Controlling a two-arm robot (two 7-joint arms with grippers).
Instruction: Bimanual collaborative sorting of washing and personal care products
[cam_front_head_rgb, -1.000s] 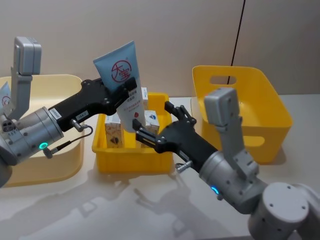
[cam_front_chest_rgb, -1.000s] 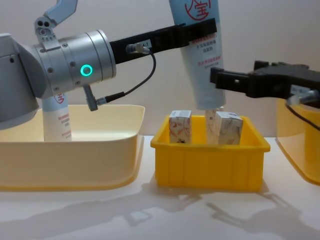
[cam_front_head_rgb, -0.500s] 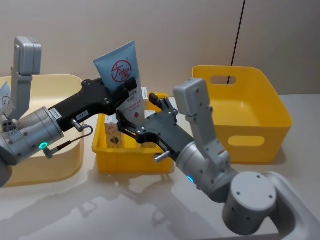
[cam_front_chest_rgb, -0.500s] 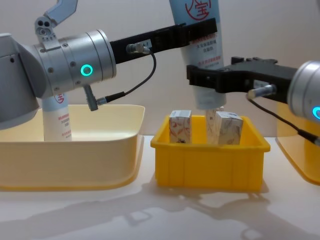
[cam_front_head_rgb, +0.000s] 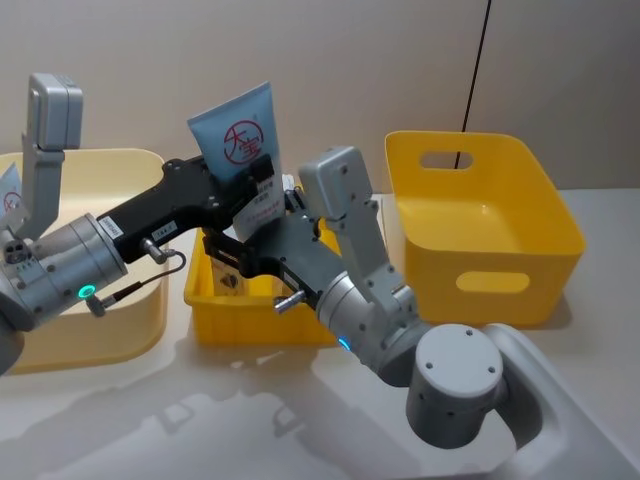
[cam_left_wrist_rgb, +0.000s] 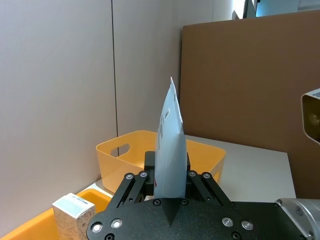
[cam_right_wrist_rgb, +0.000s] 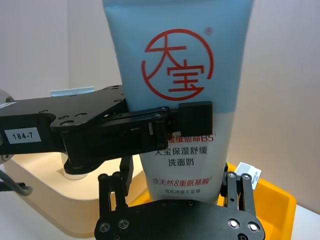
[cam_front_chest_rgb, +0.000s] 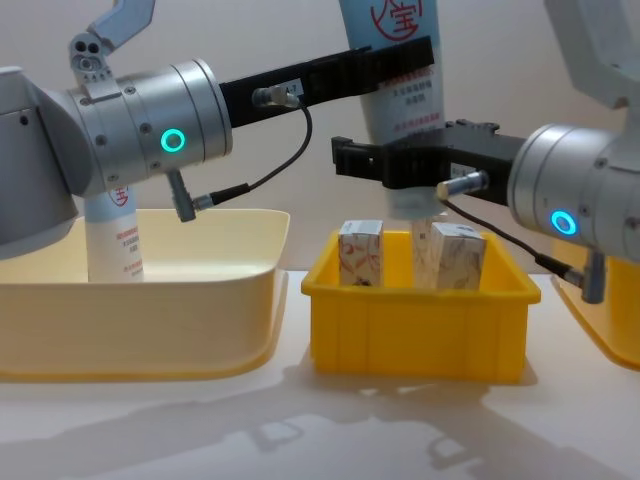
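Over the white table (cam_front_chest_rgb: 300, 430), my left pincer (cam_front_head_rgb: 260, 178) pinches the tube (cam_front_head_rgb: 235, 140) upright above the small bin (cam_front_chest_rgb: 415, 330). My right pincer (cam_front_chest_rgb: 400, 165) is spread around its lower part.

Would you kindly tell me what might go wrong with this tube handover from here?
1. The right gripper is open around the tube. If the left gripper releases before it closes, the tube would likely drop onto the cartons in the small yellow bin below.
2. The two grippers sit close together on the tube, so closing or pulling away might make them collide.
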